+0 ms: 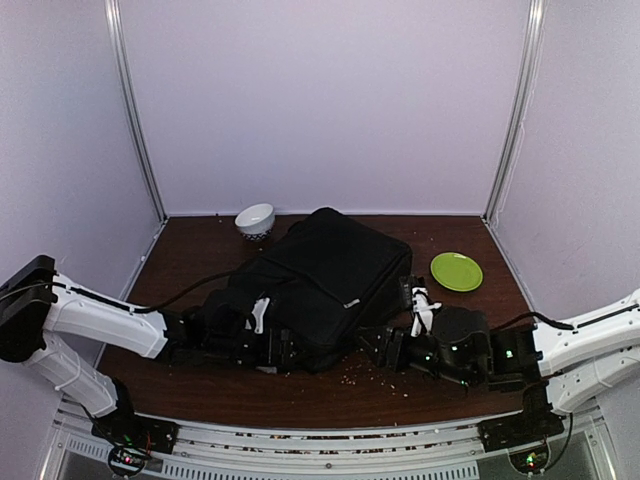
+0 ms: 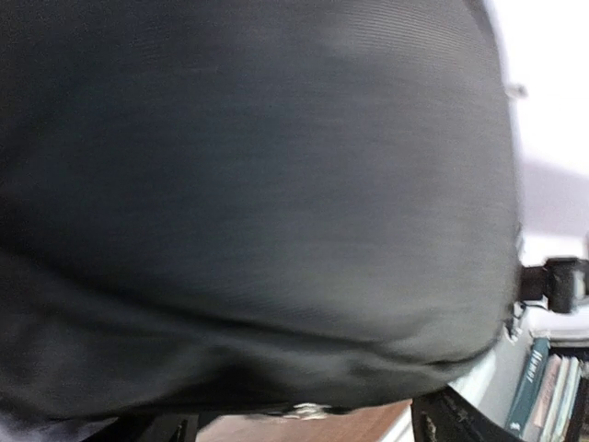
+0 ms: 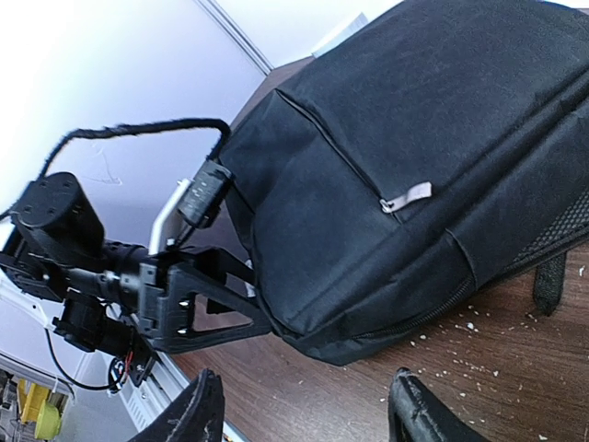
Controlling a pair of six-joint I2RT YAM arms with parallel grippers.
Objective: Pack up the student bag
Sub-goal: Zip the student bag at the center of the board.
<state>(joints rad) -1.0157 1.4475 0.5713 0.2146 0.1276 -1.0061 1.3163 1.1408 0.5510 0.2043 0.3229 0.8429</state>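
Observation:
The student bag (image 1: 335,280), a large black fabric backpack, lies flat in the middle of the brown table. My left gripper (image 1: 278,352) is at its near left corner. In the left wrist view the blurred black fabric (image 2: 258,184) fills almost the whole frame, with the gripper (image 2: 308,425) open and its fingers wide apart at the bottom edge. In the right wrist view the left gripper (image 3: 207,299) touches the bag's (image 3: 386,157) lower corner. My right gripper (image 1: 372,345) is open and empty (image 3: 304,414), low over the table, a short way from the bag's near edge.
A green plate (image 1: 456,271) lies right of the bag. A white bowl (image 1: 255,218) stands at the back wall, left of the bag. Crumbs (image 1: 375,375) are scattered on the table near the bag's front edge. White walls enclose the table.

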